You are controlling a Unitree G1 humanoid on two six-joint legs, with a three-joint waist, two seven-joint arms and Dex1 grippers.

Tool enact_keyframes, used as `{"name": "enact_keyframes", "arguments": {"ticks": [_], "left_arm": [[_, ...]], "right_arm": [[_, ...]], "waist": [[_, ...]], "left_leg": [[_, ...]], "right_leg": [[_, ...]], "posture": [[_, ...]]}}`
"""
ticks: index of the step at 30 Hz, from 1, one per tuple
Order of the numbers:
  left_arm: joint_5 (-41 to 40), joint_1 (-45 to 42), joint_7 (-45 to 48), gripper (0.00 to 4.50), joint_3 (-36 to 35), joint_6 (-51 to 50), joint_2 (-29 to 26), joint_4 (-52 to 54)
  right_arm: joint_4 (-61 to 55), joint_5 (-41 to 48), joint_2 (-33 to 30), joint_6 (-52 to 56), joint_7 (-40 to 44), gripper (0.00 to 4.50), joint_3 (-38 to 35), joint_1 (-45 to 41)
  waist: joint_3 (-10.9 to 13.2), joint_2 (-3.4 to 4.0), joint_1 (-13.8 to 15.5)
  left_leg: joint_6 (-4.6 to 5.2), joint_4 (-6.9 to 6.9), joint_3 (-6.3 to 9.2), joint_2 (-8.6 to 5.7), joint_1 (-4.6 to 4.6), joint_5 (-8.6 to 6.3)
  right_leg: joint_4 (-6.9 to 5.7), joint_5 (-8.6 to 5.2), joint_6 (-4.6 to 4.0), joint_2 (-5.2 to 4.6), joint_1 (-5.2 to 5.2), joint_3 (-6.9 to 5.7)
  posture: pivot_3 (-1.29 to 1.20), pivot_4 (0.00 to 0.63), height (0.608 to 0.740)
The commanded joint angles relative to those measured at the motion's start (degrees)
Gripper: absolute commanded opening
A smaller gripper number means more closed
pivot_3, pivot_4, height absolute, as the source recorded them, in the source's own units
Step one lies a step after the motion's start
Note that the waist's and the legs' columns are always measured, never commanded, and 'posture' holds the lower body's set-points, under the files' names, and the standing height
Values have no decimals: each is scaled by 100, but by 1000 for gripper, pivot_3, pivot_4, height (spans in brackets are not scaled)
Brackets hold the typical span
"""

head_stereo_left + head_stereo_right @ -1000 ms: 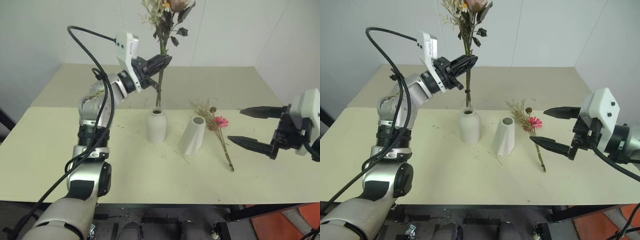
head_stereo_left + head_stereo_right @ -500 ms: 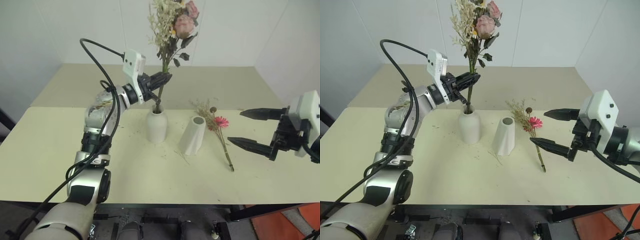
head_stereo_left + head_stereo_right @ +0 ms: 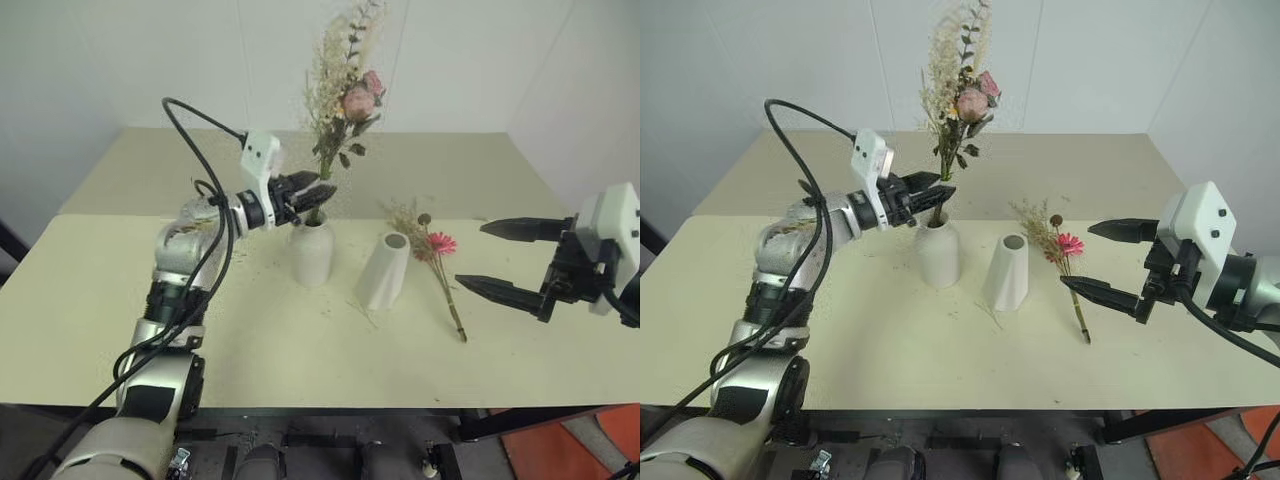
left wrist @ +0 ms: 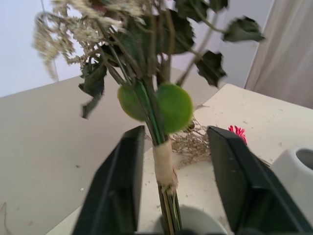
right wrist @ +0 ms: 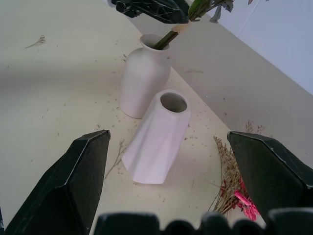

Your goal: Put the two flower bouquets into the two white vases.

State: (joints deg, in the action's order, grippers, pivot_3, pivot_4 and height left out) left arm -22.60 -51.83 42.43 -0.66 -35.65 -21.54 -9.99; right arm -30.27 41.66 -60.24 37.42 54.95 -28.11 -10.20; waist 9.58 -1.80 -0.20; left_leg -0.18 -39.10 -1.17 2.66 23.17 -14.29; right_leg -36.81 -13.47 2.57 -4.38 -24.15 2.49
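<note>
- Rose bouquet (image 3: 343, 110) stands in the bottle vase (image 3: 312, 251), left gripper (image 3: 318, 195) fingers parted around its stems
- Right gripper (image 3: 495, 258) spread wide, empty

white vases: 2, bottle-shaped vase (image 3: 311, 252) + cone vase (image 3: 384, 270) | bouquets: 2, rose bouquet (image 3: 341, 110) + dried-twig daisy bouquet (image 3: 432, 254) | tables: 1, table (image 3: 120, 300)

left pincer (image 3: 318, 195) fingers parted; right pincer (image 3: 490, 256) spread wide.
</note>
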Motion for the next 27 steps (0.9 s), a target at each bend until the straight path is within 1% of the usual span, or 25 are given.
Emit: {"name": "enact_keyframes", "arguments": {"ticks": [1, 4, 8, 12, 16, 20, 24, 27], "left_arm": [[-158, 212, 105, 3518, -127, -220, -320, 732], [-258, 477, 250, 4475, -220, -378, -674, 1141], [-477, 841, 508, 4475, -316, -539, -1124, 1641], [-611, 1134, 581, 4475, -419, -490, -1342, 1963], [-566, 911, 217, 4475, -393, -546, -1016, 1584], [-382, 484, 177, 4475, -167, -254, -584, 892], [-260, -133, 403, 4475, -8, 192, -187, -141], [-279, -532, 791, 4475, 45, 408, 10, -813]], "right_arm": [[-28, -45, -138, -94, 19, 4500, -190, -45], [47, -66, -181, -116, 79, 4500, -158, -77], [180, -112, -232, -165, 136, 4500, -42, -173], [286, -175, -246, -210, 190, 4500, 68, -253], [372, -221, -218, -225, 214, 4500, 214, -387], [446, -266, -196, -229, 208, 4500, 334, -516], [387, -248, -162, -178, 156, 4500, 299, -537], [261, -213, -140, -125, 100, 4500, 181, -425]], "waist": [[0, 0, -5], [0, 0, -10], [0, 1, -19], [0, 1, -27], [0, 0, 4], [0, 0, 31], [0, 0, 39], [0, 0, 37]], "left_leg": [[0, 0, 0, 0, -1, 0], [0, -1, 0, 0, -4, 0], [0, 0, 0, 1, -3, 0], [0, -1, 0, 2, -4, 0], [0, -1, -1, 1, -7, 0], [0, -2, 0, 1, -4, 0], [0, -2, -1, 0, -2, 0], [0, -2, -1, -1, -1, 0]], "right_leg": [[-2, 0, 0, 0, 1, 0], [-5, 0, 0, 0, 2, 0], [-2, 0, 0, 0, 2, 0], [-3, 0, 0, 0, 3, 0], [-1, 0, 0, 0, 9, -2], [1, 0, 0, 0, 8, -4], [1, 0, 0, 0, 4, -3], [2, 0, 0, 0, 5, -3]], "posture": [[0, 150, 740], [0, 150, 740], [0, 150, 740], [0, 150, 740], [0, 150, 740], [0, 150, 740], [0, 150, 740], [0, 150, 740]]}}
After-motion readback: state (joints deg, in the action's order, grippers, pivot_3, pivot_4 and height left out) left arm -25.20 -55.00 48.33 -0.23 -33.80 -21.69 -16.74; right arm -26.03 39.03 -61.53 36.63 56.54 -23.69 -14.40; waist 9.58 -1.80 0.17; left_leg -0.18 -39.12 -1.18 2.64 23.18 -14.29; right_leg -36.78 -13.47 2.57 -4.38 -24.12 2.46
